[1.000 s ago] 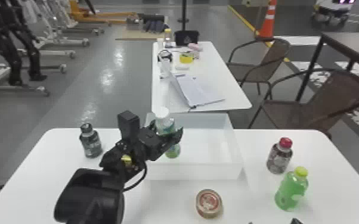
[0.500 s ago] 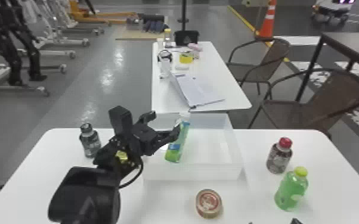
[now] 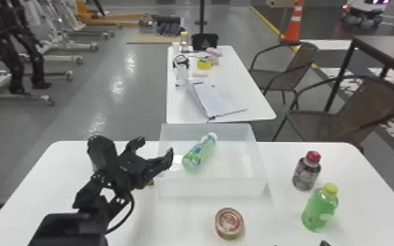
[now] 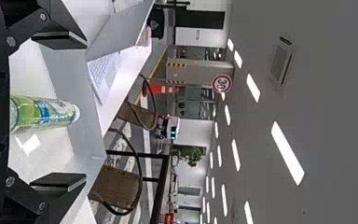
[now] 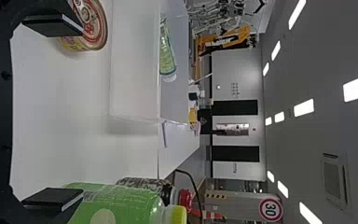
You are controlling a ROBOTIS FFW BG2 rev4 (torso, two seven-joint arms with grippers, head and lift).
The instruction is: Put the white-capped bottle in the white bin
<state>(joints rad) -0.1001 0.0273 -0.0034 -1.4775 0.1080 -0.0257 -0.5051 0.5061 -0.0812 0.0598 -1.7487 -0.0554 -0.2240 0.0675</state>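
Left gripper [image 3: 158, 145] released, white-capped bottle [image 3: 198, 153] inside the white bin [image 3: 212, 188]

The left gripper's fingers stood wide apart and held nothing. They were at the bin's left side, clear of the bottle. The right gripper [image 5: 82, 112] also had parted, empty fingers and was over the near right part of the tabletop [image 3: 75, 186].

Handling was judged as follows: a light to moderate load, its fill not determinable; a plastic wall, firm with slight give; low risk of breakage; some risk of slipping or rolling on the smooth side. Should a correction be needed, the proper hold was across the labelled middle, with modest pressure, not on the cap.

The bottle was slim, clear green, with a blue and green label and a white cap. It lay well over on its side within the walls, base toward the near left, cap toward the far right. Whether the cap rested against the far wall could not be told. Placement appeared achieved; withdrawing the left arm without knocking the rim was the likely remaining step.

Outside the bin stood a round tin [image 3: 229, 223] on the near side and, to the right, a red-capped bottle [image 3: 305, 175] and a yellow-capped green bottle [image 3: 319, 211].
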